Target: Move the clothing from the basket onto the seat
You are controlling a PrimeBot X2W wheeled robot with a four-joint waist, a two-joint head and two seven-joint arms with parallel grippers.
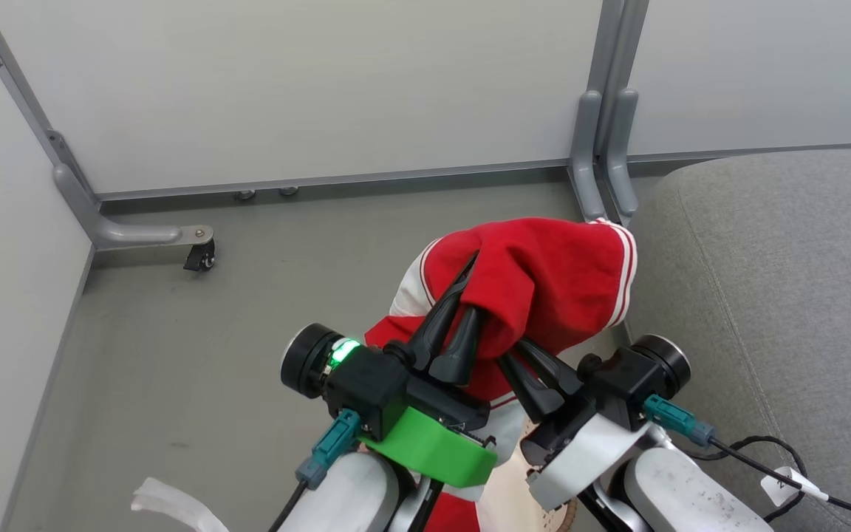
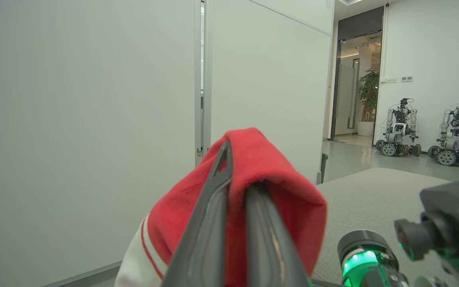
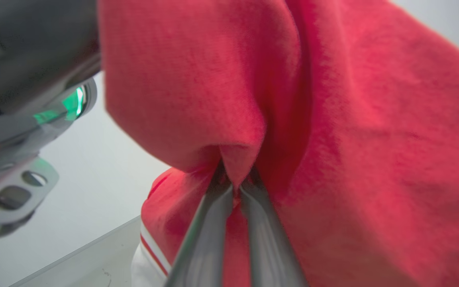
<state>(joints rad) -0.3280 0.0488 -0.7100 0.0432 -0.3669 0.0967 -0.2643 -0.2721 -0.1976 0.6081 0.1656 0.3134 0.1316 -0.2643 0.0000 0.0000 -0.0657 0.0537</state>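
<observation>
My left gripper (image 1: 473, 287) is clamped tight on a fold of the clothing (image 1: 558, 277). My right gripper (image 1: 514, 349) is pinched closed on the same red garment, just beside it. The garment is held up and bunched, its long axis hanging down toward the basket (image 1: 518, 491) and its striped trim facing the seat (image 1: 780, 281) on my right.

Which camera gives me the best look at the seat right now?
The head view: the seat lies to the right of the held clothing, with its rounded corner and seam plain. The left wrist view catches a flat grey stretch of the seat beyond the clothing. The right wrist view looks at the clothing close up.
</observation>
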